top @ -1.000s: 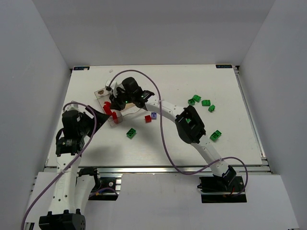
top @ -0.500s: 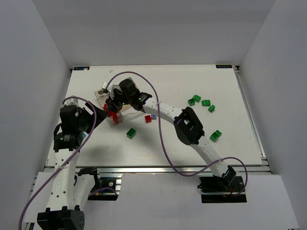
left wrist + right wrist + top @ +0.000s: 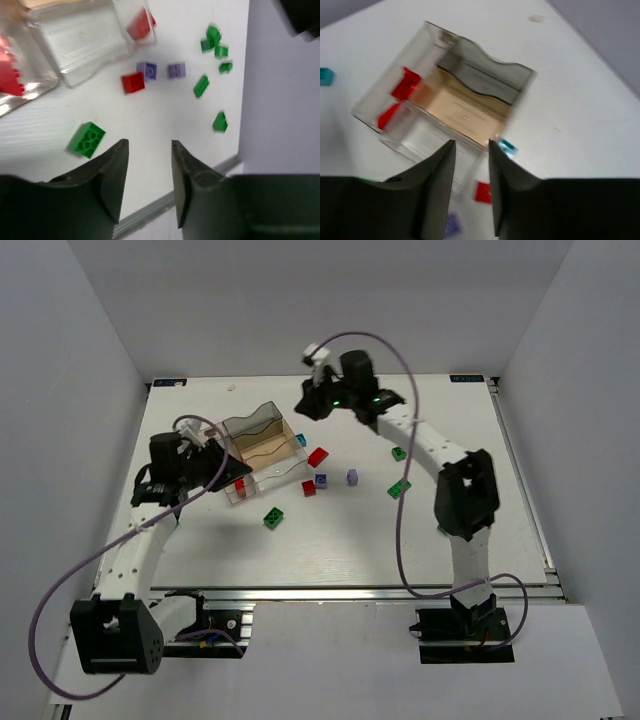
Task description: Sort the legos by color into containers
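Observation:
The clear box (image 3: 268, 452) with tan bottom and raised smoky lid stands left of the table's middle. It holds red legos (image 3: 240, 485), seen in the right wrist view too (image 3: 404, 83). Loose on the table are red (image 3: 318, 456), purple (image 3: 352, 477), green (image 3: 273, 518) and cyan (image 3: 300, 440) legos. My left gripper (image 3: 228, 472) is open and empty at the box's left front corner. In its own view (image 3: 148, 143) it hangs above a green lego (image 3: 86, 139). My right gripper (image 3: 308, 405) is open and empty, raised behind the box (image 3: 471, 142).
More green legos lie right of the middle (image 3: 399, 488) (image 3: 399, 453), in the left wrist view too (image 3: 201, 85). Grey walls enclose the table. The right arm's forearm (image 3: 465, 490) stretches over the right half of the table.
My right gripper has left the box and swung up to the back of the table. My left gripper has moved up to the box's left side. The raised lid and several legos have come into clear view.

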Controlling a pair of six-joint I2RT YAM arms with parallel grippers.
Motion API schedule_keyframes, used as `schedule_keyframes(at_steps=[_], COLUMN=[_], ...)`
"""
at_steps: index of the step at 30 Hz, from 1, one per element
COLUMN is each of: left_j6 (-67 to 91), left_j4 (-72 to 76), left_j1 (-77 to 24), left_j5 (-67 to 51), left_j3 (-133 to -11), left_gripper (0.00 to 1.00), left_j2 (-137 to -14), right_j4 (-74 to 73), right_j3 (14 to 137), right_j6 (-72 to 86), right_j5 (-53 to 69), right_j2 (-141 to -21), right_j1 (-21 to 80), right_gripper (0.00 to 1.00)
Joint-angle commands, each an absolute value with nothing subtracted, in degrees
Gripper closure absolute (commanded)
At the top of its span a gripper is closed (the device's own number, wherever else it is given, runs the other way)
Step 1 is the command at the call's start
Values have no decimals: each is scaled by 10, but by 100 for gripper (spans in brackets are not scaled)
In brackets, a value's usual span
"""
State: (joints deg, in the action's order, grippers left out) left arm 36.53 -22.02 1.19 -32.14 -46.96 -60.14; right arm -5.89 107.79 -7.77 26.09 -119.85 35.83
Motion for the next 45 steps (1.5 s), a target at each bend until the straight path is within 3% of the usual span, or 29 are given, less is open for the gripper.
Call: schedule_keyframes(at_steps=[1, 4, 7, 9, 11, 15, 21, 31, 45], left_j6=[346, 346, 345, 358, 375, 395, 394, 393, 385], left_j4=[-216, -235, -277, -318, -349, -365, -363, -408, -397], left_j1=[-60, -120, -192, -230, -260, -302, -357, -407, -407], left_j5=[-340, -291, -216, -169, -102, -20, 70, 164, 221], left_j3=[-520, -540, -576, -602, -615, -622, -668, -785, -857], left_gripper=[48, 35, 31, 30, 28, 28, 34, 21, 23], left_j2=[-641, -688, -730, -744, -757, -781, -907, -1066, -1170], right_j4=[-116, -162, -224, -301, -383, -408, -398, -280, -287], right_j3=[1030, 1022, 1027, 1043, 1073, 1085, 1085, 966, 976], right_j6=[-82, -111, -163, -285, -431, -520, -483, -401, -379], right_j5=[287, 301, 325, 362, 389, 405, 450, 459, 479], right_j2=[-1141, -1141, -1157, -1174, -1202, -1216, -1207, -1094, -1084], right_j1=[306, 272, 244, 235, 225, 208, 196, 168, 147], right_gripper=[58, 36, 22, 19, 20, 22, 27, 27, 27])
